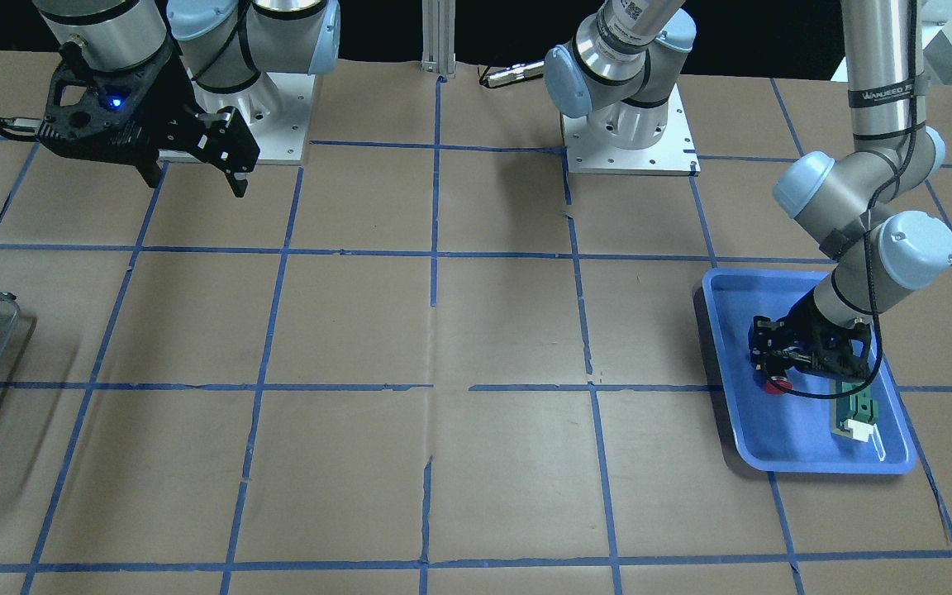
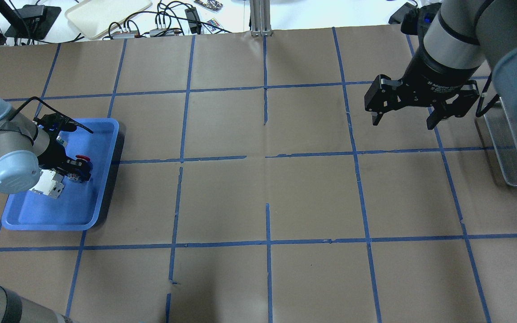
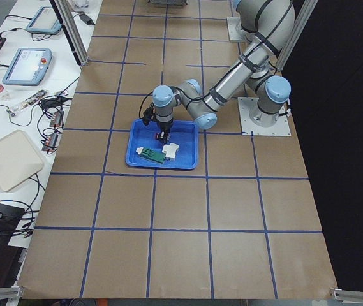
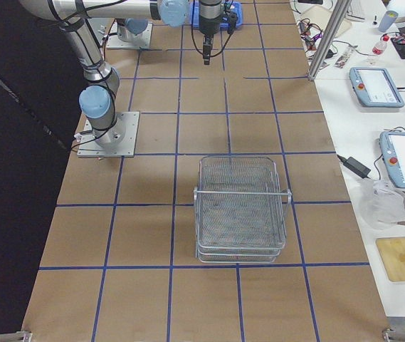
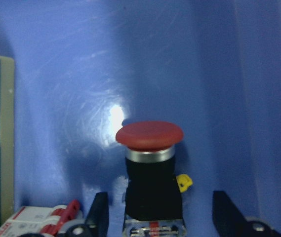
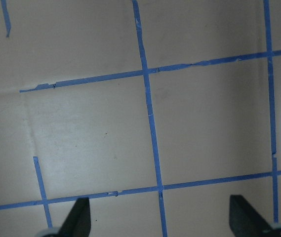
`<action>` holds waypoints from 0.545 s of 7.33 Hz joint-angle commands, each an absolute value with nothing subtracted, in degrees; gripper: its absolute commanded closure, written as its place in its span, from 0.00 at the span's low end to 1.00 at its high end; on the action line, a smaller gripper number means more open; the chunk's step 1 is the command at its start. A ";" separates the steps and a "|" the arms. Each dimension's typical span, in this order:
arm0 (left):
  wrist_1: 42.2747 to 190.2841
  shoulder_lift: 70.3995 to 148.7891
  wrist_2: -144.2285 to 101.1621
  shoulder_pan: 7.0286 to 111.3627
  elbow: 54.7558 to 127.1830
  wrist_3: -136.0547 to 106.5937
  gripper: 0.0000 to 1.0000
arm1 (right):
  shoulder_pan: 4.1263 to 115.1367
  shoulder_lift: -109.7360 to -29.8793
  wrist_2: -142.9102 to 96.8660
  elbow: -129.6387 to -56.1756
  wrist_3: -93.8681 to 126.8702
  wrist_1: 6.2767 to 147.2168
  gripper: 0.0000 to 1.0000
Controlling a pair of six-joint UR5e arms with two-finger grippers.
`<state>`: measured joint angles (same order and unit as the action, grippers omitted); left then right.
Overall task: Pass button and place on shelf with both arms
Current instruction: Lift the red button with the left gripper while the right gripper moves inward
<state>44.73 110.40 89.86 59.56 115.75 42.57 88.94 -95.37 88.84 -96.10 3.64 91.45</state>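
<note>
The button (image 5: 149, 136), with a red cap on a black body, lies on its side in the blue tray (image 2: 52, 215); it also shows in the front view (image 1: 776, 384) and the overhead view (image 2: 82, 158). My left gripper (image 5: 160, 217) is down in the tray, open, with one finger on each side of the button's body and a small gap on both sides. My right gripper (image 2: 404, 121) hangs open and empty above the table, also seen in the front view (image 1: 195, 178). The wire-mesh shelf (image 4: 241, 206) stands on the table to its right (image 2: 510, 148).
A white block component (image 1: 859, 430) and a green flat component (image 1: 856, 409) lie in the tray beside the left gripper. The tray's raised rim (image 1: 728, 364) surrounds them. Brown paper with blue tape lines (image 2: 267, 157) covers the table between the arms.
</note>
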 commanded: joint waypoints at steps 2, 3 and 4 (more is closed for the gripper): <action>45.35 107.42 89.21 61.33 115.58 53.43 1.00 | 88.07 -95.01 86.33 -96.15 -22.45 95.09 0.00; 45.79 106.01 87.38 63.61 115.66 56.31 1.00 | 88.07 -94.92 81.87 -96.33 -25.28 95.62 0.00; 47.10 104.34 83.27 67.46 114.79 57.82 1.00 | 88.07 -94.92 79.56 -96.15 -28.18 96.15 0.00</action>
<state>45.91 106.29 87.02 63.66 115.44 54.65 88.11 -94.96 83.02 -96.23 -23.87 95.44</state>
